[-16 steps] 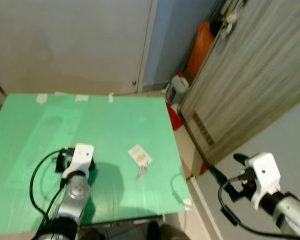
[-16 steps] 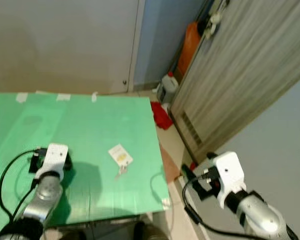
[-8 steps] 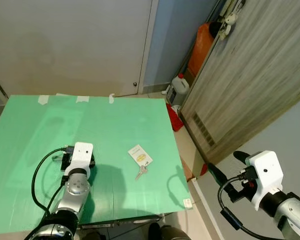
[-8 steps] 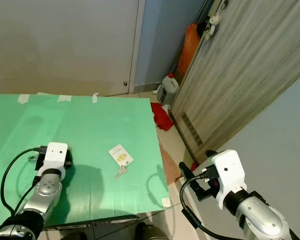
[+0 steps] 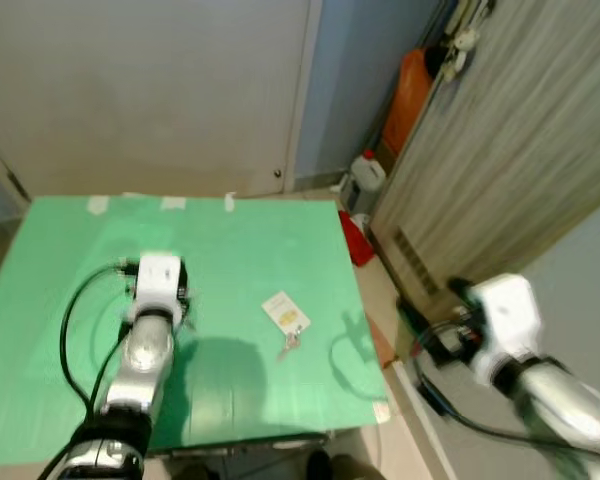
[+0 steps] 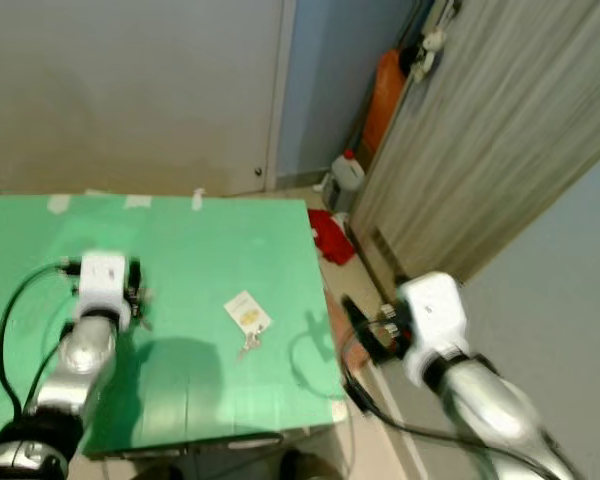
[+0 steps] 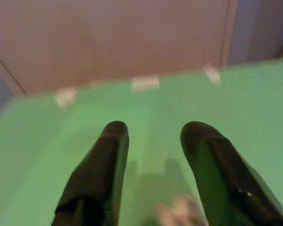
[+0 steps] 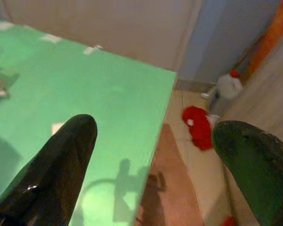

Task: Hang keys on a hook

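Your left gripper [image 7: 148, 136] hovers over the left half of the green table [image 5: 60, 330], fingers parted with a clear gap, nothing between them. Right of it, the keys [image 5: 288, 343] lie flat just right of the table's middle, toward the right edge, touching a white tag with a yellow mark [image 5: 284, 312]. Expect them to be light, rigid metal, thin and flat on the surface, so likely to skid if you push; the tag looks like thin card or plastic and is the bigger target, so I'd pinch the tag or the ring end, not the key blade. Your right gripper [image 8: 153, 136] is off the table past its right edge, over the floor, fingers spread wide and empty. The head views give you the key-and-tag layout plus both arms. The left wrist view adds 3 tape strips [image 7: 145, 83] at the far table edge and a blurred pale object low in the frame; can't tell what it is. The right wrist view adds the floor clutter: a red cloth [image 8: 198, 126] and a white jug with a red cap [image 8: 225, 86].
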Controlling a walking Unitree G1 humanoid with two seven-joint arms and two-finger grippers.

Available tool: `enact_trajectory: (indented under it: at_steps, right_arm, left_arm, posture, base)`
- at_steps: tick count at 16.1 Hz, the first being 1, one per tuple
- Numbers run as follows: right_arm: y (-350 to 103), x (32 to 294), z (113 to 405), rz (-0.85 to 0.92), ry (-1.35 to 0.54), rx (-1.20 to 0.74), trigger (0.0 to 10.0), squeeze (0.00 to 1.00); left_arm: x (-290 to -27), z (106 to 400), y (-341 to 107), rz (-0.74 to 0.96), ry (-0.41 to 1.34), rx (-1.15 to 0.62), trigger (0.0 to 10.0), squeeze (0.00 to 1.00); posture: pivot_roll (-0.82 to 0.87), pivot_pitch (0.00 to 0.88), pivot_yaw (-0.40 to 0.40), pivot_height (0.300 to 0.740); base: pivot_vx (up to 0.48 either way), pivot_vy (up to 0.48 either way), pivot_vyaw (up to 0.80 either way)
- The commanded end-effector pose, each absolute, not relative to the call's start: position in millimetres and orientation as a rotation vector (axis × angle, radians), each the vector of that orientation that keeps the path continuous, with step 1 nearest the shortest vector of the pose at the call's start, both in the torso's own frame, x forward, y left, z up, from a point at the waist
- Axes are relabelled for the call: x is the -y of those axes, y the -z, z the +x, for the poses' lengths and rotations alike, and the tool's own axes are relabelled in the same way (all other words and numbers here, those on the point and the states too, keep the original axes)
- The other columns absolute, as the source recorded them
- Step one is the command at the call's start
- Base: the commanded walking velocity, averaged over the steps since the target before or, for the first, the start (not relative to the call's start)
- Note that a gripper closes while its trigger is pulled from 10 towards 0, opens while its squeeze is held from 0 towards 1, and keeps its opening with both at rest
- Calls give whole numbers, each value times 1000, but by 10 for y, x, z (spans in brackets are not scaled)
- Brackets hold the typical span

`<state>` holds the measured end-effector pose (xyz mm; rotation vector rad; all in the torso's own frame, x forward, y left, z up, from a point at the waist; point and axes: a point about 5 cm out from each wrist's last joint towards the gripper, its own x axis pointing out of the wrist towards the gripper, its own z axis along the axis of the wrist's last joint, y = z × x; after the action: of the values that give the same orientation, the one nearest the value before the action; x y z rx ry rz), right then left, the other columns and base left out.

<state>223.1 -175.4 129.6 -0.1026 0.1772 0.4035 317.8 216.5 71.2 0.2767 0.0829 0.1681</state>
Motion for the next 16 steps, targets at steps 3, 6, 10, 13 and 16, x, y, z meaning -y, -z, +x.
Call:
enact_trajectory:
  at_steps: [3,6,10,13,16]
  right_arm:
    - [-1104,1730,2356,-93,-400,-180,10000,0]
    - [-946,1764,2387,-92,-409,-185,10000,0]
    - [-963,1877,2364,-115,-401,-175,10000,0]
    - [-978,1983,2274,-140,-387,-174,10000,0]
    - [-970,2026,2161,-141,-380,-192,10000,0]
  left_arm:
    - [-2196,3176,-734,291,-140,-99,0,0]
    - [-2165,3117,-587,323,-141,-174,10000,27]
    - [-2092,3158,-513,337,-97,-205,10000,1000]
    - [-2100,3188,-507,342,-122,-214,10000,1000]
    - [-2111,3181,-446,306,-133,-255,10000,1000]
  posture:
    - [-79,60,-64,740]
    - [-79,58,-69,740]
    - [-128,71,-75,740]
    - [-171,91,-84,740]
    - [-189,114,-87,740]
  base:
    - [0,0,0]
    - [0,0,0]
    - [0,0,0]
    - [0,0,0]
    - [0,0,0]
